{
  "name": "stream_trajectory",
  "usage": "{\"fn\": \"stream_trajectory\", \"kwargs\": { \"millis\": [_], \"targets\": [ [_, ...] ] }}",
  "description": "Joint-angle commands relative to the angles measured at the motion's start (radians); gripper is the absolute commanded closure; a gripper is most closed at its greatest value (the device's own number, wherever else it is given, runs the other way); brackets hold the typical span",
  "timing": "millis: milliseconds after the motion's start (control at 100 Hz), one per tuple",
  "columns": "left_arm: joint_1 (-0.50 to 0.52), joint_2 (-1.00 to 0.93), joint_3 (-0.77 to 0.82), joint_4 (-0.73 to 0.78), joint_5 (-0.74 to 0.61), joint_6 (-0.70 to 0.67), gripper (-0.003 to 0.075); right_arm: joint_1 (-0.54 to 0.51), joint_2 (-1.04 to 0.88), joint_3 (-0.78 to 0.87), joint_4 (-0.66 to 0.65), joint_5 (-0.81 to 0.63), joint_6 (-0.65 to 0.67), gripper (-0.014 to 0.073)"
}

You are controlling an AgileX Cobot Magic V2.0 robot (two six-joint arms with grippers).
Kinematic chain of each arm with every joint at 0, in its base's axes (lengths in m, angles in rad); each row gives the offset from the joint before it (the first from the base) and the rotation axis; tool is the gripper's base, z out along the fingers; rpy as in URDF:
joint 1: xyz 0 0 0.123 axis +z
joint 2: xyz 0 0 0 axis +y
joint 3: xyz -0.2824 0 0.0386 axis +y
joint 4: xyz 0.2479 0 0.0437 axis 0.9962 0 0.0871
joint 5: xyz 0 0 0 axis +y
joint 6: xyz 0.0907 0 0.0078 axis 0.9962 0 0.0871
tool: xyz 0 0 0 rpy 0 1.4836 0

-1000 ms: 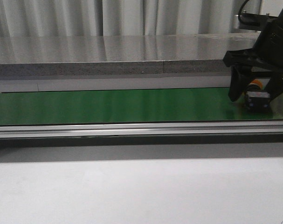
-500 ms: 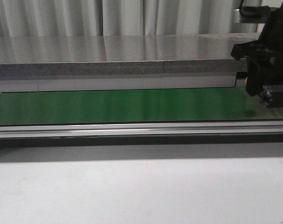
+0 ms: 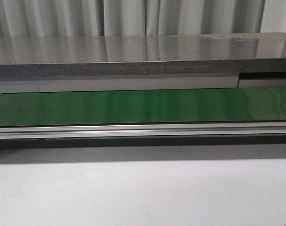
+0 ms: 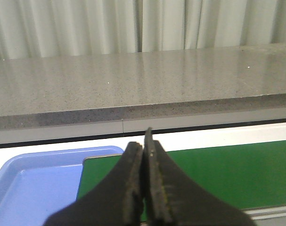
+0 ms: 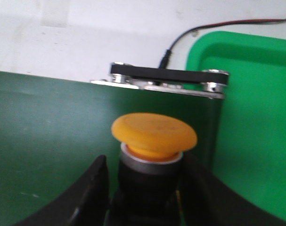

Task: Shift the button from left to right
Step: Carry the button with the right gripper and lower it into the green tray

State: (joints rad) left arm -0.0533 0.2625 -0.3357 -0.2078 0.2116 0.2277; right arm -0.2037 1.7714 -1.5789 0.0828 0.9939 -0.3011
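Note:
In the right wrist view the button (image 5: 153, 133) shows a yellow-orange cap on a silver collar and a black body. My right gripper (image 5: 145, 162) is shut on that black body, one finger on each side. The button hangs over the right end of the green belt (image 5: 48, 132), close to the green tray (image 5: 256, 117). My left gripper (image 4: 145, 141) is shut with nothing between its fingers, above the belt's left end. Neither gripper nor the button appears in the front view.
A blue tray (image 4: 34, 188) lies beside the belt's left end. A metal end bracket (image 5: 168, 75) and a black cable (image 5: 204, 28) sit past the belt's right end. A grey stone counter (image 3: 133, 52) runs behind the belt (image 3: 133, 106), an aluminium rail (image 3: 143, 130) in front.
My right gripper, holding the button, moved right along the belt and has left the front view. The belt in that view is now bare.

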Motion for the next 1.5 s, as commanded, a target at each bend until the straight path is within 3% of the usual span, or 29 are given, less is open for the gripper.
{"fn": "stream_trajectory", "kwargs": {
  "millis": [0, 320, 970, 1050, 1270, 1490],
  "targets": [
    [-0.01, 0.011, -0.028, -0.004, -0.09, -0.001, 0.074, -0.076, -0.046, -0.037, 0.037, -0.022, -0.073, 0.0463],
    [-0.01, 0.011, -0.028, -0.004, -0.09, -0.001, 0.074, -0.255, 0.017, -0.037, 0.039, -0.069, -0.164, 0.0463],
    [-0.01, 0.011, -0.028, -0.004, -0.09, -0.001, 0.074, -0.258, 0.225, -0.037, 0.055, -0.065, -0.187, 0.0452],
    [-0.01, 0.011, -0.028, -0.004, -0.09, -0.001, 0.074, -0.258, 0.226, -0.037, 0.059, -0.07, -0.187, 0.0393],
    [-0.01, 0.011, -0.028, -0.004, -0.09, -0.001, 0.074, -0.258, 0.226, -0.037, 0.063, -0.076, -0.187, 0.0073],
    [-0.01, 0.011, -0.028, -0.004, -0.09, -0.001, 0.074, -0.258, 0.225, -0.037, 0.063, -0.085, -0.171, 0.005]
  ]
}}
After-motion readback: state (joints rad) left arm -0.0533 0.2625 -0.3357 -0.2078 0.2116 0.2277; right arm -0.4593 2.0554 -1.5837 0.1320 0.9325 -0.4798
